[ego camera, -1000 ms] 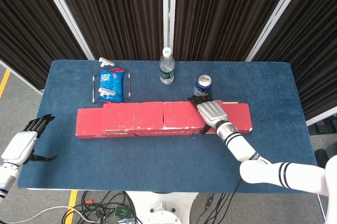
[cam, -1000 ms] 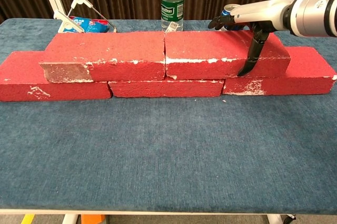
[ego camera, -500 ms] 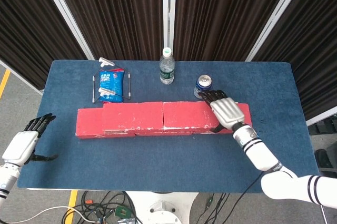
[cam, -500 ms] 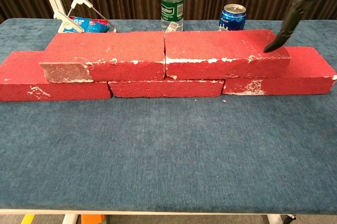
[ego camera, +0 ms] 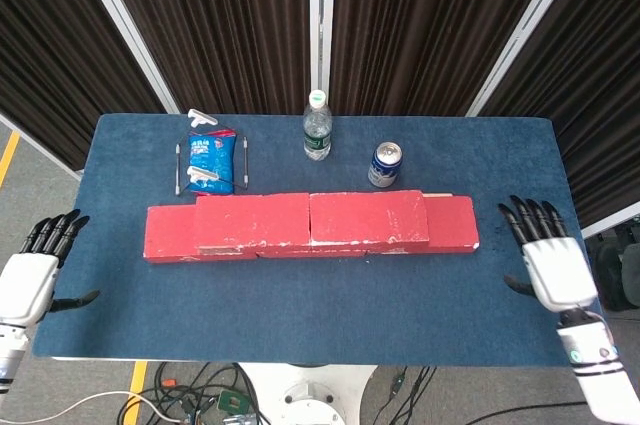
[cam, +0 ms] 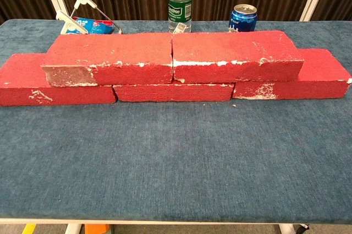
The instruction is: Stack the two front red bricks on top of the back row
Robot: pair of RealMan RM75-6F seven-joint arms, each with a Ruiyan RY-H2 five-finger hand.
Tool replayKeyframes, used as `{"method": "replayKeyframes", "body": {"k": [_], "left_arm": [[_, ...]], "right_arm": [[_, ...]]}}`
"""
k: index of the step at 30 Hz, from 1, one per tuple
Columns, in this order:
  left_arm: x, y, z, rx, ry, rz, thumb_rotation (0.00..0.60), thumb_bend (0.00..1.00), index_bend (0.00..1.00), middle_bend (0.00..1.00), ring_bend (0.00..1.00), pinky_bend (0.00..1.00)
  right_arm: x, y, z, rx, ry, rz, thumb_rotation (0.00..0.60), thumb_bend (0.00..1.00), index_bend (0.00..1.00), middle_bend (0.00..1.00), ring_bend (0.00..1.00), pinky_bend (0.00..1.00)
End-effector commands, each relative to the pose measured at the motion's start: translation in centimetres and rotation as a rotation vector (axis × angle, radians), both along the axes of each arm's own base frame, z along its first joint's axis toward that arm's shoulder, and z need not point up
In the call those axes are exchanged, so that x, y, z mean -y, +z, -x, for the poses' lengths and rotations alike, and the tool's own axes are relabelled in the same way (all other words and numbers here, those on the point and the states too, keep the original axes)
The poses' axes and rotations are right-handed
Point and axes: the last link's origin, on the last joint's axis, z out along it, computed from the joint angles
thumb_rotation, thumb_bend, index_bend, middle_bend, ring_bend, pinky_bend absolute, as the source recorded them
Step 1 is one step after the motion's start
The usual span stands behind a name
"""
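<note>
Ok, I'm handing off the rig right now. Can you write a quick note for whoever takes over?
Left hand open, off the table's left edge; right hand open, over its right end, both holding nothing.
Two upper red bricks lie end to end on the bottom row of three.
Stacking looks done; nothing plainly left.
Water bottle, can and snack bag stand behind the bricks.

Head view looks steeply down from high over the whole table (ego camera: 500,165); chest view slants down from close. Both share the bricks (ego camera: 310,225) (cam: 173,66), bottle (ego camera: 316,127) (cam: 180,0) and can (ego camera: 385,164) (cam: 243,18).
</note>
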Motion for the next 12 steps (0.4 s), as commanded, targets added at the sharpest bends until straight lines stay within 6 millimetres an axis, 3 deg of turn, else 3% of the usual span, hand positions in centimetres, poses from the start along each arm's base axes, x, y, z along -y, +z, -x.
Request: {"method": "replayKeyframes", "body": {"k": [1,6,12], "left_arm": [[1.7,-0.3,-0.1,-0.046,-0.013,-0.050,0.600,0.00,0.01,0.00,0.00,0.00],[3.2,-0.8,0.0,-0.138,-0.024,-0.102,0.600,0.00,0.01,0.00,0.00,0.00],[4.3,-1.3,0.6,-0.153,0.007,-0.107,0.600,0.00,0.01,0.00,0.00,0.00]], "right_arm": [[-4.4,0.2,3.9,-0.011,-0.043,0.044,0.600,0.00,0.00,0.00,0.00,0.00],[-6.6,0.0,6.0,-0.020,-0.074,0.072,0.600,0.00,0.00,0.00,0.00,0.00],[-7.5,-0.8,6.9,-0.003,-0.095,0.057,0.600,0.00,0.00,0.00,0.00,0.00]]}}
